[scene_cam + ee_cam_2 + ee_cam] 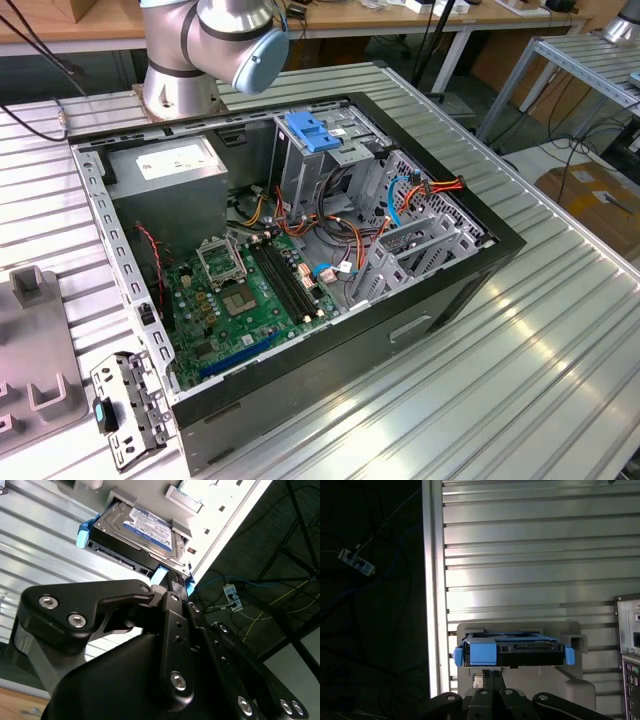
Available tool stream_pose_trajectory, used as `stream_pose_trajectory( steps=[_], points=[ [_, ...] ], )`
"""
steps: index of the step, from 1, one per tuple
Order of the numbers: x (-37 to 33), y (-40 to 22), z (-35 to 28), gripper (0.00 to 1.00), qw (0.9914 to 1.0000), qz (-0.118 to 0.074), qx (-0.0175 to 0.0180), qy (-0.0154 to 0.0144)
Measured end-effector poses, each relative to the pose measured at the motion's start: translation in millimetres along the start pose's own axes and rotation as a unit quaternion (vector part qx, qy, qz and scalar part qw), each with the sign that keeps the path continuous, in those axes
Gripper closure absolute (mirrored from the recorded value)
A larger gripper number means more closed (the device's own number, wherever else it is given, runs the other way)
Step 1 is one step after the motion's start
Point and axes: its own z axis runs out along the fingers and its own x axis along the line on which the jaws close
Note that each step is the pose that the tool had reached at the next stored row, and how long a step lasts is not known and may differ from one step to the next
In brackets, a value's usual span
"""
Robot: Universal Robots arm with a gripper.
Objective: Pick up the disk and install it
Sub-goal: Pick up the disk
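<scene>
- The black gripper [493, 674] sat nearest in both wrist views, its tip right up at the near edge of the disk [530, 649]. The angle was poor, so I could not tell whether it was released, clenched, or touching the casing at all.
- The disk stood on edge just beyond it. In the second wrist view its blue-banded white label [147, 526] faced sideways.
- A blue carrier [482, 652] wrapped the disk's sides, with tabs sticking out at both ends.
- Disk and carrier rested in a grey holder [572, 682] near the edge of the ribbed aluminium table [520, 555].
- Beside the holder, in the first wrist view, stood the rear panel of the computer case [627, 650].
- Past the table edge, a white power strip [357, 562] and loose cables lay on the dark floor.
- In the exterior view, a small metal bracket [125, 410] lay nearest, beside the case.
- The case lay on its side with the cover off, and the green motherboard [250, 300] was exposed.
- Farther in, a blue latch piece [315, 132] sat on top of the drive cage, with the grey power supply [165, 165] towards the exterior view's left.
- The arm's base [180, 60] stood on the table behind the case.
</scene>
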Motion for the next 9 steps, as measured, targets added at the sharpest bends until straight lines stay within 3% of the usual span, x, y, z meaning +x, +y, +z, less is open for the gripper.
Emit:
stream_pose_trajectory(
  steps=[5, 9],
  points=[
    [0.1, 0.0, 0.0, 0.89, 1.0, -0.003, 0.0, 0.0002],
    [0.1, 0.1, 0.0, 0.89, 0.99983, -0.018, 0.0003, 0.001]
  ],
)
